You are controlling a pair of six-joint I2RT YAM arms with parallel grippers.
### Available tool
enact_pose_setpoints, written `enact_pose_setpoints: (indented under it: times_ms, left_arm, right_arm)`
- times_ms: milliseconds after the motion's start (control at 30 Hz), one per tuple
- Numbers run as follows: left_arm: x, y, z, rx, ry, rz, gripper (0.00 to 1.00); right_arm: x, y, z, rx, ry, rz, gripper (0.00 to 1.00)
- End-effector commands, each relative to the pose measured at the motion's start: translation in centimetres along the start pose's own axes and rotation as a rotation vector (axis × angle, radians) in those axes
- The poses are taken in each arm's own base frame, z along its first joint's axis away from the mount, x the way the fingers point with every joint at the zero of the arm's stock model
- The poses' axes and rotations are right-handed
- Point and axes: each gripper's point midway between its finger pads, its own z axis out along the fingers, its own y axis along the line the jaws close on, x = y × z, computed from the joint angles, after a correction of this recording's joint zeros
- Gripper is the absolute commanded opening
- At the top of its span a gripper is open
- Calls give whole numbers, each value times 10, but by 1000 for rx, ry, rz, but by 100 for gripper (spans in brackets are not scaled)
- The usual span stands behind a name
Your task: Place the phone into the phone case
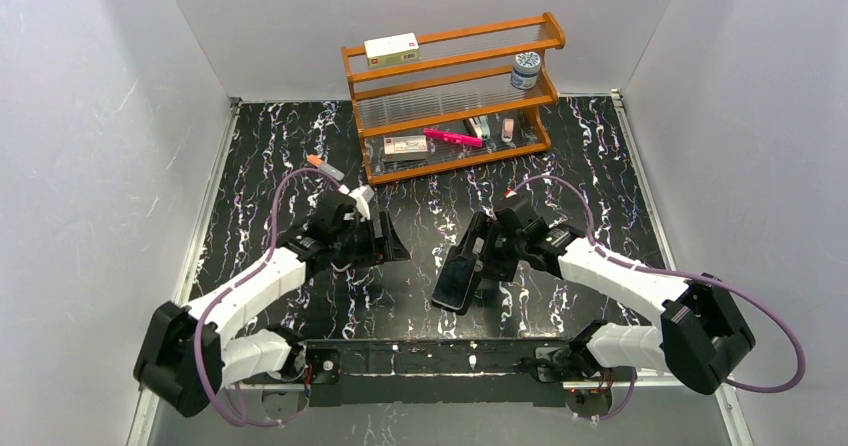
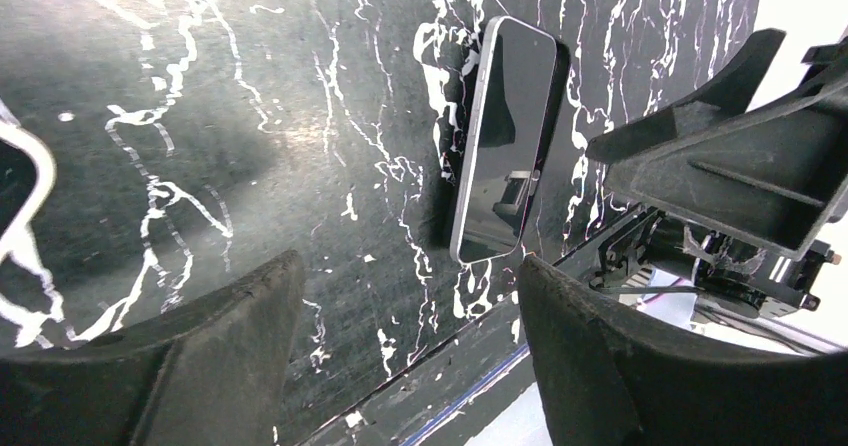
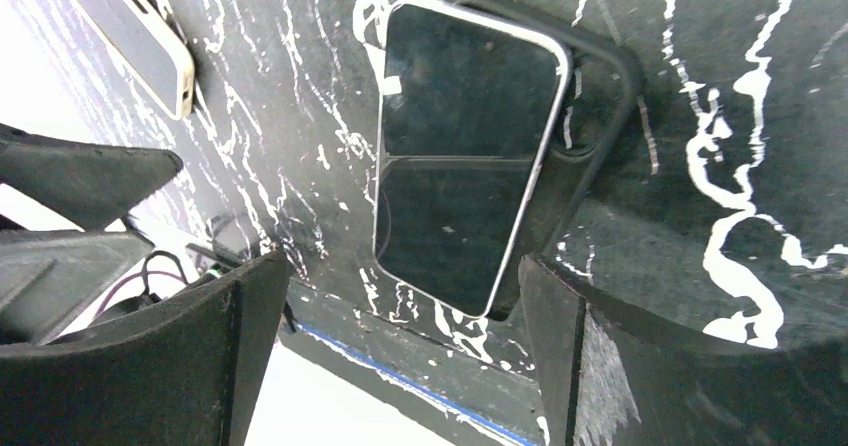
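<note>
**A:** Status entry. The phone (image 3: 465,156) lies screen-up on the phone case (image 3: 600,116), about midway along the near edge of the bench (image 1: 260,156). It looks unseated. The case rim shows as a widening wedge along one long side, so the phone sits skewed across the shell.

**B:** And the fingers?

**A:** The right fingers (image 3: 650,386) are apart and hold nothing, poised close by the stack. The left fingers (image 2: 200,366) are also apart and empty. They sit on the left-edge side of the stack, near it but not touching.

**B:** The step in hand looks like squaring the phone to the case, then pressing it home. What are the risks?

**A:** Three are noted.
1. If the phone is pressed while skewed, one corner could snap in while the opposite corner rides up on the rim and jams.
2. The glass is glossy and the bench looks smooth. With nothing bracing the shell, a sideways nudge may slide phone and case together.
3. The stack lies close to the near edge, so a push that way could carry it off the marbled surface.

**B:** Suggested mitigation is for one arm to pin the case rim while the other aligns the phone. These views do not show whether any corner has already caught.
</note>
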Motion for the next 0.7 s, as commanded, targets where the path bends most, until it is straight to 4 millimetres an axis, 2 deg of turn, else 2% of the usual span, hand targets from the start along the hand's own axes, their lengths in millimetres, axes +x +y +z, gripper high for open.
enact_pose_setpoints:
  times_ms: [0, 167, 300, 467, 667]
  left_arm:
    - [-6, -26, 18, 31, -11, 44, 71]
    - [8, -40, 42, 41, 23, 100, 61]
    - [6, -50, 57, 75, 3, 99, 55]
    - [15, -45, 73, 47, 31, 112, 53]
    - [28, -35, 83, 34, 53, 124, 49]
  right_arm:
    - [-11, -11, -3, 12, -39, -21, 90]
    - [-4, -20, 5, -31, -6, 2, 78]
    - [-3, -23, 7, -59, -18, 23, 69]
    - [-6, -33, 7, -34, -44, 29, 67]
    - [4, -43, 15, -60, -25, 58, 60]
